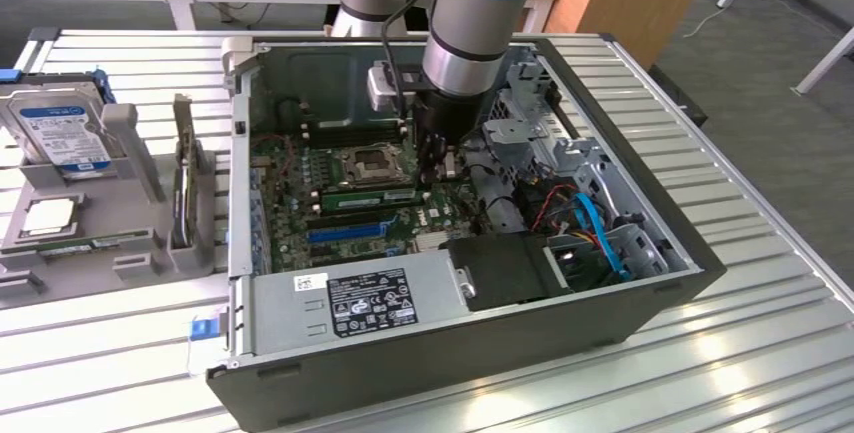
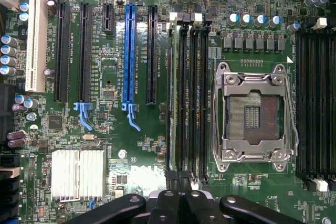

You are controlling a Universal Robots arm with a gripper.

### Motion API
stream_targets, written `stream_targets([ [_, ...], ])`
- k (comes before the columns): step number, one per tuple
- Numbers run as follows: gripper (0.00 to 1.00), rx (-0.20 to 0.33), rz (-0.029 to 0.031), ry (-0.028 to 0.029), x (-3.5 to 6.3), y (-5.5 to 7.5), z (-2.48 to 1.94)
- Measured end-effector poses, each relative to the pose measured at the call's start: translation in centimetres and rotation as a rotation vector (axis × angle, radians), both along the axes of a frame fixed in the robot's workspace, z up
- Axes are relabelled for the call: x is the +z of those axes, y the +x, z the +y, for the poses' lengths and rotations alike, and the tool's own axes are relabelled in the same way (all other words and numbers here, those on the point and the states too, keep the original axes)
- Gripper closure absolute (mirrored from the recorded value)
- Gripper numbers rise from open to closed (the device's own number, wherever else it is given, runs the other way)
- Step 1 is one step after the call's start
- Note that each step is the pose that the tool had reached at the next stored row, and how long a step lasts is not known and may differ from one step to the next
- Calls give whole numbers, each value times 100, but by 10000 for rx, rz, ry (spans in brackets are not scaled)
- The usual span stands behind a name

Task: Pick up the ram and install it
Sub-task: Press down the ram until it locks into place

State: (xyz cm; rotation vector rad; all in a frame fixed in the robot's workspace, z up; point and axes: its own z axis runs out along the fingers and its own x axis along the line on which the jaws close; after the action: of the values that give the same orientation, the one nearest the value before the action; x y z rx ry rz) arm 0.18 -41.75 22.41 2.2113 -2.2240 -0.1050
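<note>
The ram, a long thin green stick with a pale label, stands on edge in a memory slot beside the CPU socket inside the open computer case. In the wrist view I see the ram edge-on in the outermost slot of the black bank. My gripper hangs from the arm inside the case, over the end of the ram toward the exterior view's right. Its black fingers are pressed together, and the gripper is shut just over that end of the slot. Whether the tips touch the ram I cannot tell.
A grey tray to the exterior view's left of the case holds a hard drive, a processor and an upright dark card. The power supply, drive cage and blue cables crowd the case. A blue slot and heatsink lie nearby.
</note>
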Motion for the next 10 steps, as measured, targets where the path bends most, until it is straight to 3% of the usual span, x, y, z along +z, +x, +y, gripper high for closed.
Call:
stream_targets([
  [10,90,1,0,0,-5,0,0],
])
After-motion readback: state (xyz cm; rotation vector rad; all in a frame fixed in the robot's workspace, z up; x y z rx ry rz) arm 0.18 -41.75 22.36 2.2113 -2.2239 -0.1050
